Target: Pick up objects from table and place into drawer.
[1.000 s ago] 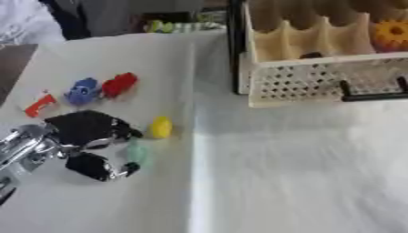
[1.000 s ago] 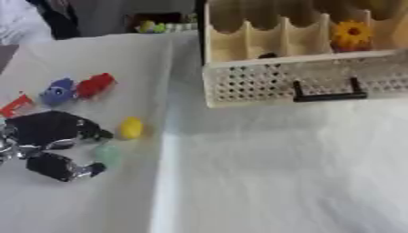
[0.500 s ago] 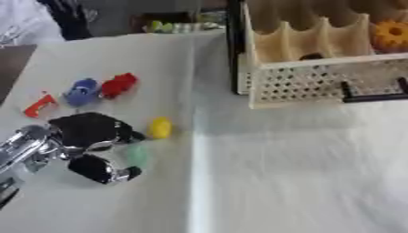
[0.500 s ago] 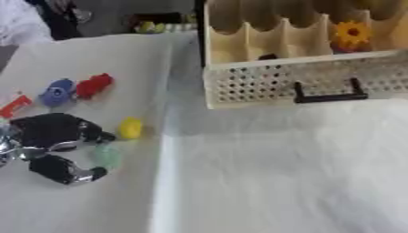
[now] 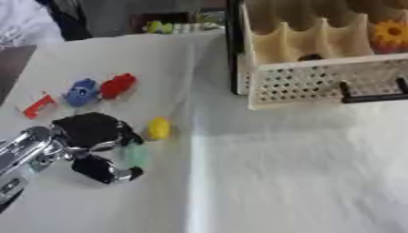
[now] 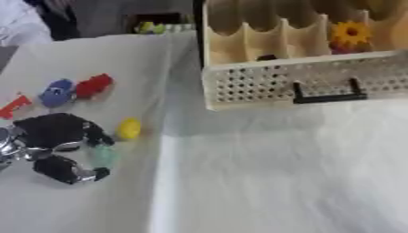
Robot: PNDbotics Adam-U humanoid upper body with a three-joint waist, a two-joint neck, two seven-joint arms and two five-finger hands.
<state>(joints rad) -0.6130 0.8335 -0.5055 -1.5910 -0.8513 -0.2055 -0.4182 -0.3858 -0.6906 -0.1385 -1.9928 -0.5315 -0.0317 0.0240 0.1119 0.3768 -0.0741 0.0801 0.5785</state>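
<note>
Pale-green piece [image 5: 135, 154]: lying on the bench [image 5: 279, 182], sitting between the left hand's [image 5: 84, 136] thumb and fingers [image 5: 108, 169], which are curling round it; lift not yet started.
Orange piece [image 5: 38, 105], blue piece [image 5: 80, 91], red piece [image 5: 118, 85]: waiting in a row at far left, just behind the hand.
Slip risk: green piece is small and smooth-looking; probably squirting out sideways if the pinch is closing off-centre.
Yellow piece [image 5: 159, 128]: sitting just beside the fingers; likely getting knocked and rolling on the cloth.
Open room: wide bare cloth running right toward the drawer [image 6: 295, 86], nothing blocking the carry.
Drawer edge: perforated front wall and black handle [image 6: 328, 93] facing the approach; hand needing to clear that rim before dropping into a compartment.
Orange flower [image 6: 350, 32]: already occupying one right compartment.
Right hand: not showing in either view.
</note>
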